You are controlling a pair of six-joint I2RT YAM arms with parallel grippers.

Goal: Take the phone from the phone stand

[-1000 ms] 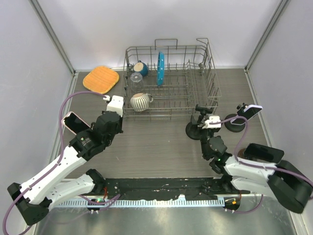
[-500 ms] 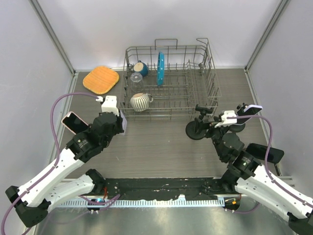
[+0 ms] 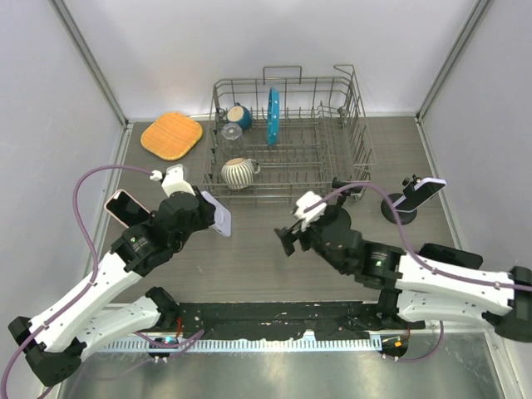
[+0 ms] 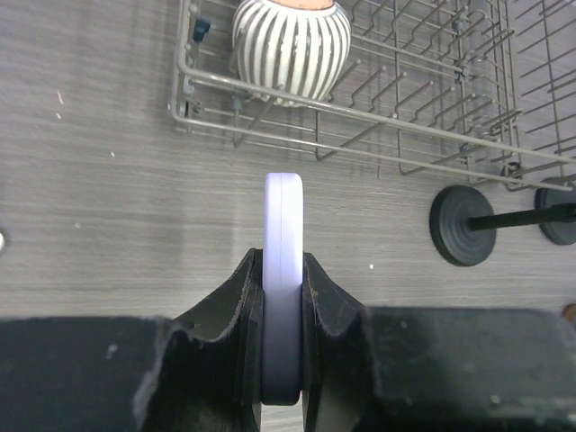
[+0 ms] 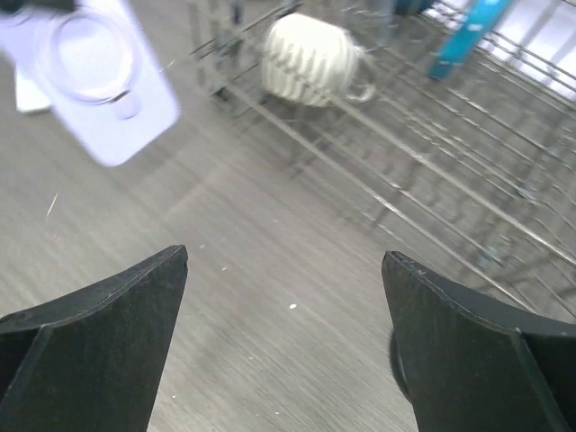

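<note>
Grey wood-grain table (image 3: 249, 266) is carrying two arms: the left gripper (image 4: 282, 270) is clamping one lavender phone (image 4: 285, 216) edge-up above it, while the right gripper (image 5: 283, 261) is hovering, jaws spread wide. Beyond, two black stand bases (image 4: 463, 226) are sitting before one wire rack (image 3: 287, 133); pale walls (image 3: 249, 41) are enclosing everything.

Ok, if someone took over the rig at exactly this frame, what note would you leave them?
Left gripper: shut on the lavender phone, held on edge above the table and touching no stand.
Right gripper: open and empty, hovering mid-table with the phone ahead of it.
The black stand by the dish rack holds no phone.
Done: the phone is in hand, clear of any stand.
Left: probably set it down or hand it over.
Note: a second phone sits on the far-right stand.
</note>
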